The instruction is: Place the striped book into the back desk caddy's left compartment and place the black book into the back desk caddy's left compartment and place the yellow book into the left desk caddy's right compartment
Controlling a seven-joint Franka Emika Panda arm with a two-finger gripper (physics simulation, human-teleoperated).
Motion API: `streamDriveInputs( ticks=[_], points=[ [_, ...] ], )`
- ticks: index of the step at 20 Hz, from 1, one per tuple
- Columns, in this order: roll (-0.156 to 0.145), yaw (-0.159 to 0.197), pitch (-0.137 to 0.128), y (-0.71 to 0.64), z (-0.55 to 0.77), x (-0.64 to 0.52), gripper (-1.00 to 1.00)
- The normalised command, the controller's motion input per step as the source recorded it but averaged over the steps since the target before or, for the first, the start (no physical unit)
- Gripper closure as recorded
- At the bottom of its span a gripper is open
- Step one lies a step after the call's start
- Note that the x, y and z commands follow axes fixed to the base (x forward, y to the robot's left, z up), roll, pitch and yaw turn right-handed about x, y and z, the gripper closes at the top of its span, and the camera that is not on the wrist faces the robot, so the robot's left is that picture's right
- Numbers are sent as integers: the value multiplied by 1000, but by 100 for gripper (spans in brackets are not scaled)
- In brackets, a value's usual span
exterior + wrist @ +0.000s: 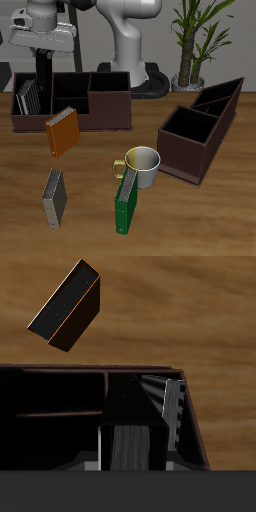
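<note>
Two views examined.

Exterior view: the gripper (43, 62) hangs over the back desk caddy (100, 112), at about ten o'clock on the table (200, 220). Its jaws are closed narrow on the black book (42, 82), which hangs upright with its lower end down in the caddy's left compartment. The striped book (27, 97) stands in the same compartment, just beside the black one, on its nine o'clock side. The yellow book (62, 131) sits tilted on the table just in front of the caddy's front wall, at five o'clock from the gripper; contact with the wall cannot be confirmed. The left desk caddy (203, 135) stands at three o'clock, angled, with its visible compartments showing dark. A mug (143, 165) stands near table centre, and a green book (126, 205) leans at its seven o'clock side. A grey book (54, 197) lies at eight o'clock, well apart from both caddies. A potted plant (194, 40) stands at one o'clock, behind the table.

Wrist view: the gripper (128, 461) holds the black book (128, 421) inside the back desk caddy (60, 371). The striped book (172, 406) stands just beside it against the end wall. The yellow book (68, 304) lies tilted on the wood outside the caddy.
</note>
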Motion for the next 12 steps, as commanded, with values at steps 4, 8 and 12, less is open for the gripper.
streamDriveInputs(
  ticks=[4, 8, 12],
  points=[
    [-50, 38, 28, -175, -114, -82, 100],
    [-18, 15, -8, -182, -32, -121, 100],
    [23, -5, 29, 68, -290, -27, 100]
  ],
)
